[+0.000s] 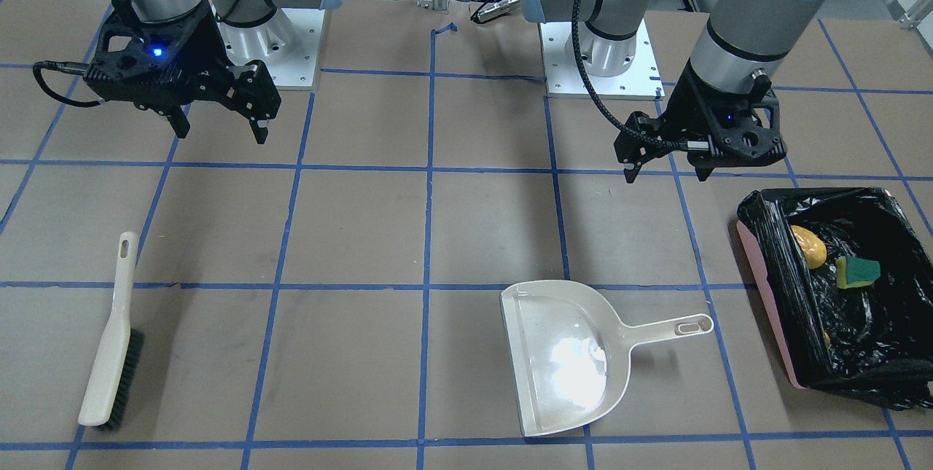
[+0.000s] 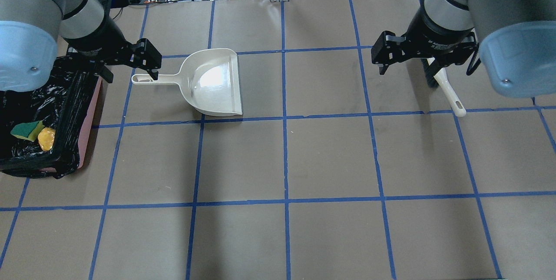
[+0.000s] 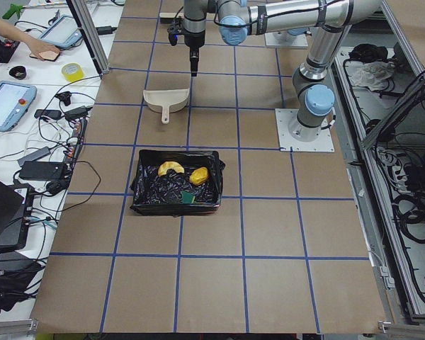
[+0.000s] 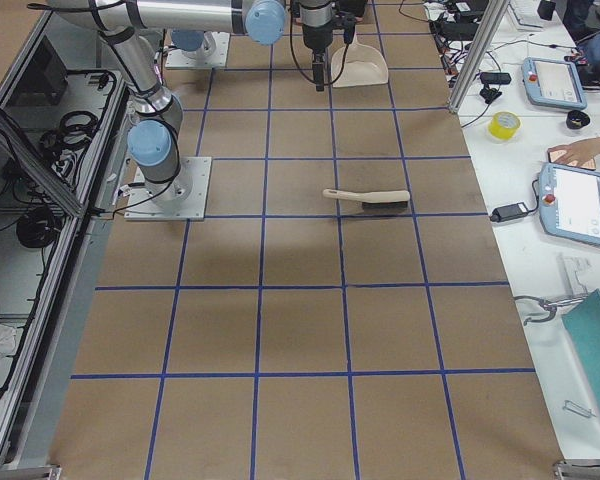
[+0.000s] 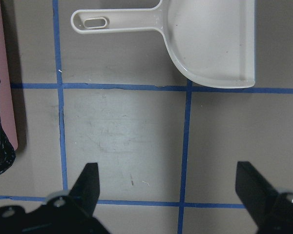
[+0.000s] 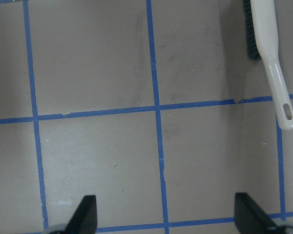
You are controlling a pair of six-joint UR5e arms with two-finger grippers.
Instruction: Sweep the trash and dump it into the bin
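Now all three trash pieces lie in the bin, and both grippers hold nothing

By count there are one bin, three trash pieces, one dustpan, one brush and two grippers.

The bin (image 1: pixel 765 288) stands at the right edge of the front view. It is pink outside and lined with a black bag. Its long axis runs from top to bottom of the frame, and the lower end leans a little to the right. Inside, the potato-like piece (image 1: pixel 809 246) lies toward the upper end. The sponge block (image 1: pixel 856 272) is just beside it, green face up, with its long side roughly across the frame. The croissant-like piece (image 3: pixel 170 168) shows clearly only in the left side view, next to the potato-like piece.

The dustpan (image 1: pixel 561 353) lies on the table (image 1: pixel 466 237) in the lower centre of the front view, apart from the bin. Its handle points right and slightly up, and its open mouth faces left. The brush (image 1: pixel 109 339) lies at the lower left, almost vertical in the frame, with the handle hole at the top and the bristles at the lower end.

The left gripper (image 1: pixel 667 175) hangs in the upper right, above the table, with its fingers spread wide. The right gripper (image 1: pixel 221 133) hangs in the upper left, also spread wide.
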